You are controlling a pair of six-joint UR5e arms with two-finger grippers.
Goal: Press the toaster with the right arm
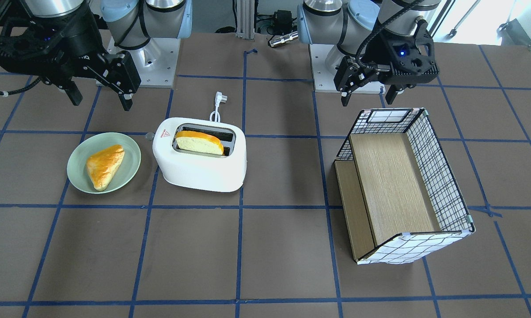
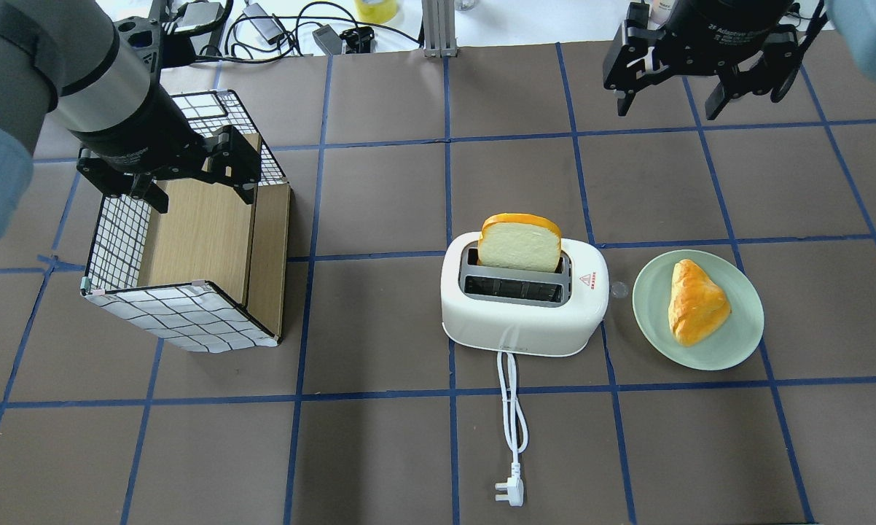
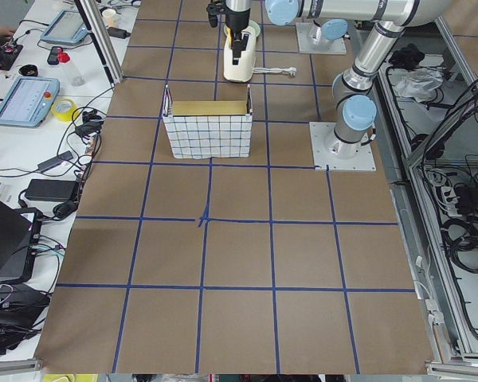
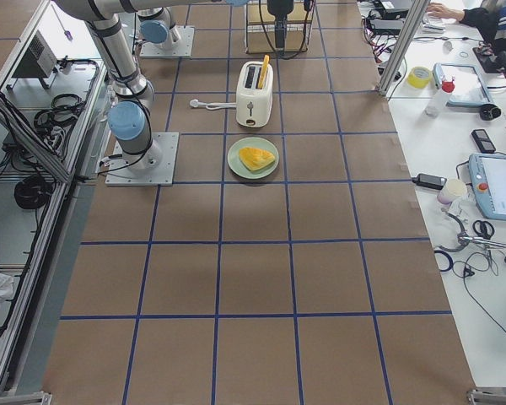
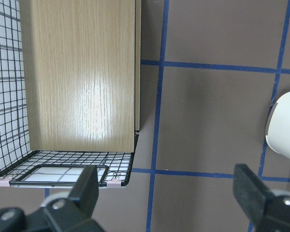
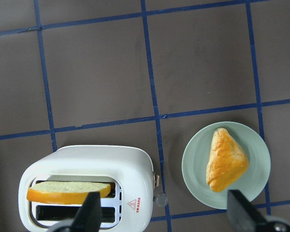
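The white toaster stands mid-table with a bread slice upright in one slot, and its cord and plug lie loose on the table. It also shows in the overhead view and the right wrist view. A grey knob sits on its plate-side end. My right gripper is open and empty. It hovers high, apart from the toaster, beyond it and over toward the plate; it also shows in the front view. My left gripper is open and empty over the checked box.
A green plate with a pastry lies close beside the toaster's knob end. The checked wire-and-wood box stands on the left arm's side. Cables and small items lie past the table's far edge.
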